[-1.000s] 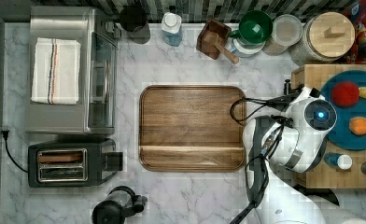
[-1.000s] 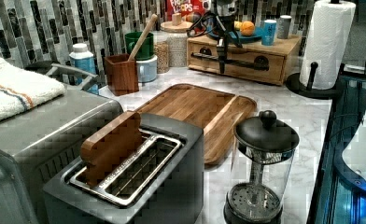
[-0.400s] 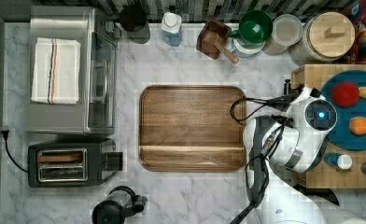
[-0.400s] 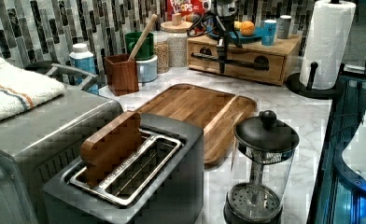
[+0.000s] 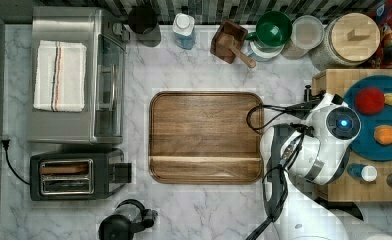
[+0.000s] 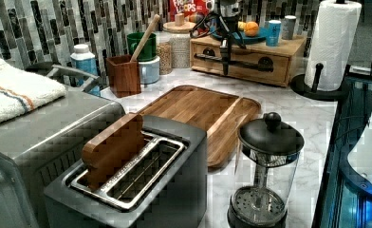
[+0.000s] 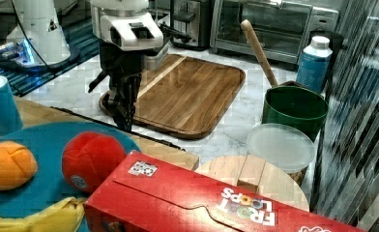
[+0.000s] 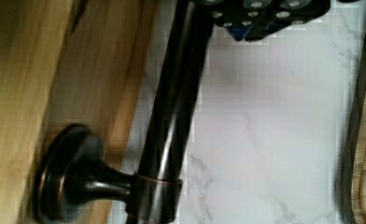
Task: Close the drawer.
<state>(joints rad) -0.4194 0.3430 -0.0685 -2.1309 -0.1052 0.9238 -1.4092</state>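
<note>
The drawer (image 6: 250, 71) shows as a light-wood front panel under the butcher-block slab, sitting flush with its box, with nothing of its inside visible. A dark bar handle (image 6: 255, 61) runs along the front. In the wrist view the handle (image 8: 172, 116) and its round mount stand close against the wood front (image 8: 92, 93). My gripper (image 6: 225, 56) points down right at the handle. It looks shut, with its tip beside the bar and nothing held. In the right view the gripper (image 7: 124, 113) hangs just off the slab's edge.
A dark wooden board (image 5: 206, 136) lies on the marble counter beside the arm. A blue plate (image 5: 384, 150) with fruit sits on the slab. A paper towel roll (image 6: 329, 42), a French press (image 6: 267, 166) and a toaster (image 5: 74, 174) stand farther off.
</note>
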